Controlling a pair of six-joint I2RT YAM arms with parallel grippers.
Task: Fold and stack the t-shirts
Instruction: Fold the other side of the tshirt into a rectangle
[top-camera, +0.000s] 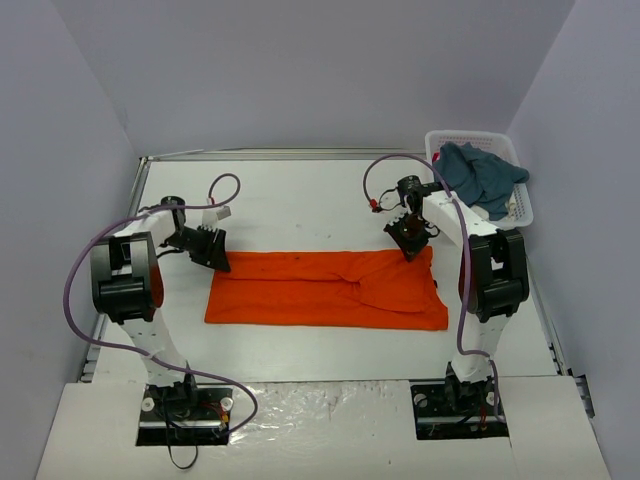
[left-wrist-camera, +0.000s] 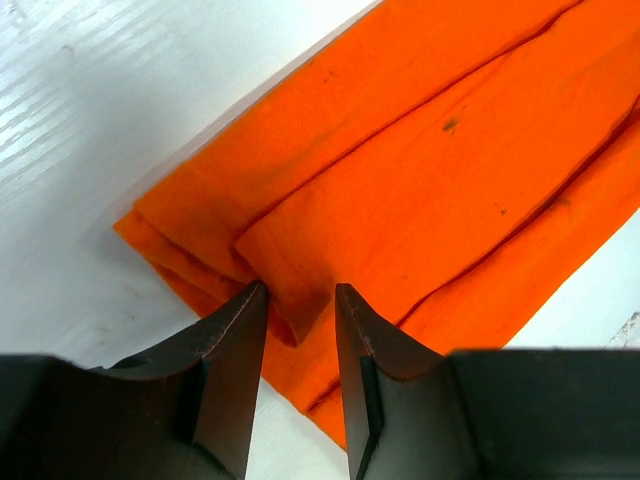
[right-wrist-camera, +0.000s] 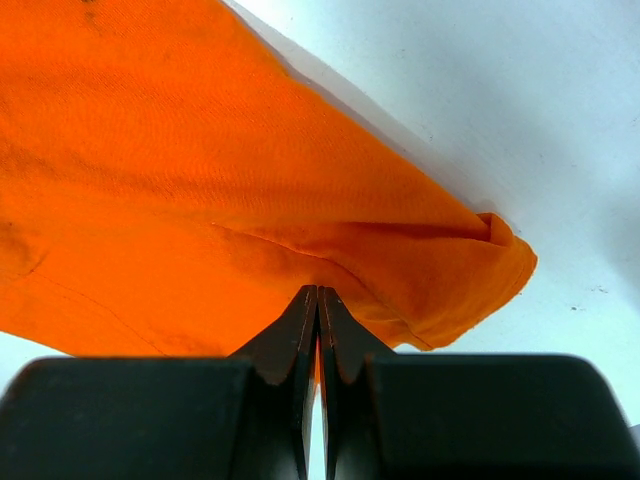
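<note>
The orange t-shirt (top-camera: 325, 290) lies folded into a long band across the middle of the table. My left gripper (top-camera: 217, 262) is at its far left corner; in the left wrist view the gripper (left-wrist-camera: 300, 290) is open with its jaws either side of a folded edge of the orange t-shirt (left-wrist-camera: 420, 170). My right gripper (top-camera: 411, 250) is at the far right corner; in the right wrist view the gripper (right-wrist-camera: 318, 292) is shut on a pinch of the orange t-shirt (right-wrist-camera: 200, 180). The teal-blue t-shirt (top-camera: 482, 175) lies heaped in the basket.
A white lattice basket (top-camera: 520, 208) stands at the back right corner, beside the right arm. Grey walls close the table on three sides. Purple cables loop off both arms.
</note>
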